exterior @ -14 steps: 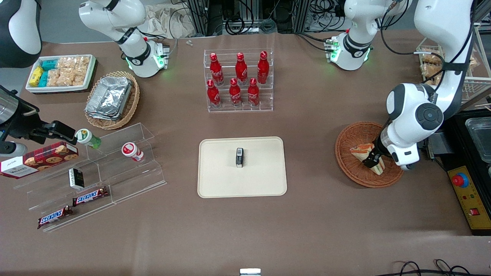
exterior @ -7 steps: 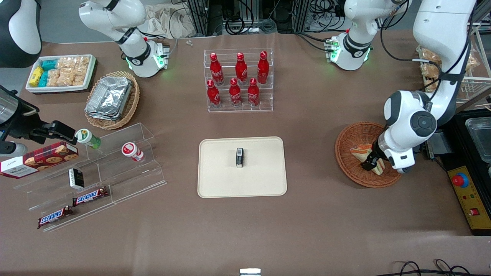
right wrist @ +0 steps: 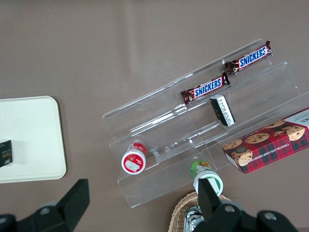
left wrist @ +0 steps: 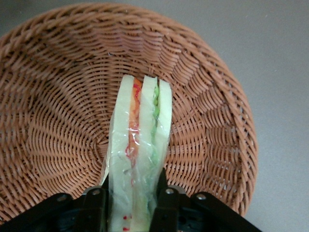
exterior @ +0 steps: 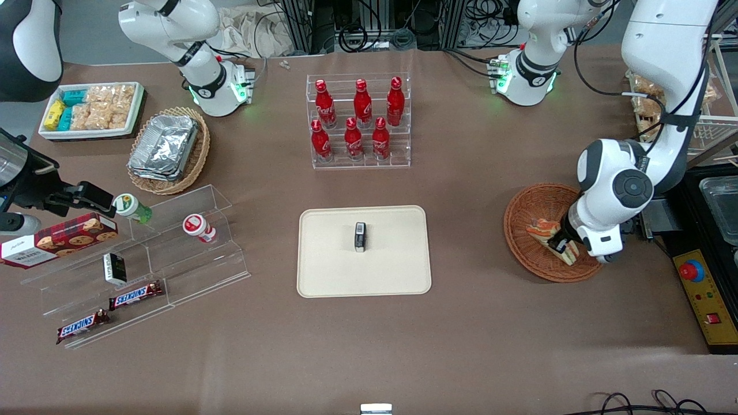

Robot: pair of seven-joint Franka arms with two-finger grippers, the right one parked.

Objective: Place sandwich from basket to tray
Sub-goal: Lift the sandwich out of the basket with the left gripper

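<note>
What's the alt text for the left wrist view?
The left arm's claw is shut on a plastic-wrapped triangular wedge sandwich of pale bread with orange-red and green filling, standing on edge. Beneath it is a round reddish-brown woven wicker basket, sitting on a plain brown tabletop.

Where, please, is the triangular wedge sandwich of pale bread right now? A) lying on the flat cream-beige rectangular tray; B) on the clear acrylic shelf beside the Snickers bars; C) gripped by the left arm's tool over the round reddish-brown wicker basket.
C: the tool has its fingers pressed on both sides of the sandwich, over the basket.
</note>
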